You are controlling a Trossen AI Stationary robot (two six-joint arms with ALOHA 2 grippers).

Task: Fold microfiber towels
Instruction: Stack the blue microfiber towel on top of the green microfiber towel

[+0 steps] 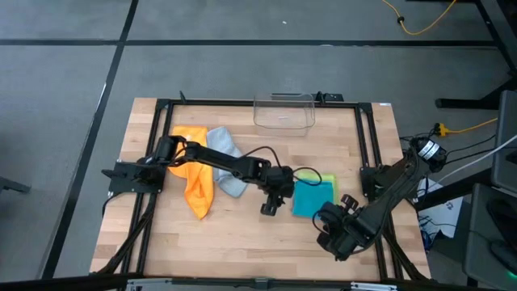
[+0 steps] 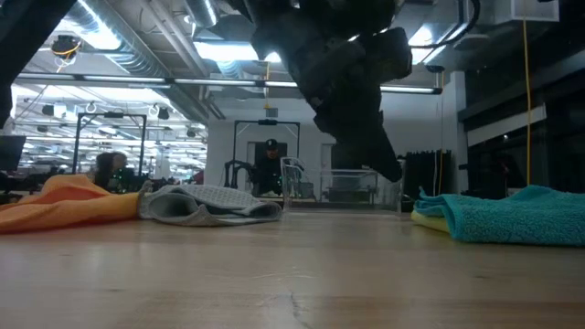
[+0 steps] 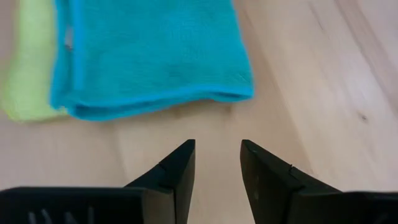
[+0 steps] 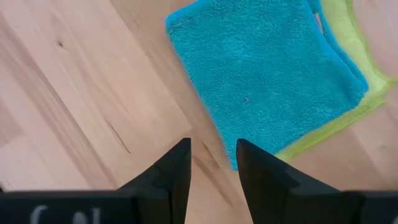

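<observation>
A folded teal blue towel (image 1: 312, 198) lies flat on a folded lime green towel (image 1: 327, 179) at the table's right middle. An orange towel (image 1: 196, 182) lies crumpled at the left, and a light grey towel (image 1: 227, 164) lies crumpled against its right side. My left gripper (image 1: 269, 208) hovers open just left of the teal towel (image 3: 149, 56), nothing between its fingers. My right gripper (image 1: 325, 221) stands open above the bare wood near the teal towel's (image 4: 267, 74) front edge, touching nothing.
A clear plastic bin (image 1: 284, 111) stands at the table's far edge, middle. A black frame rail (image 1: 242, 103) runs around the tabletop. Bare wood (image 1: 242, 242) spreads along the near side. People and equipment show in the room beyond the table in the low view.
</observation>
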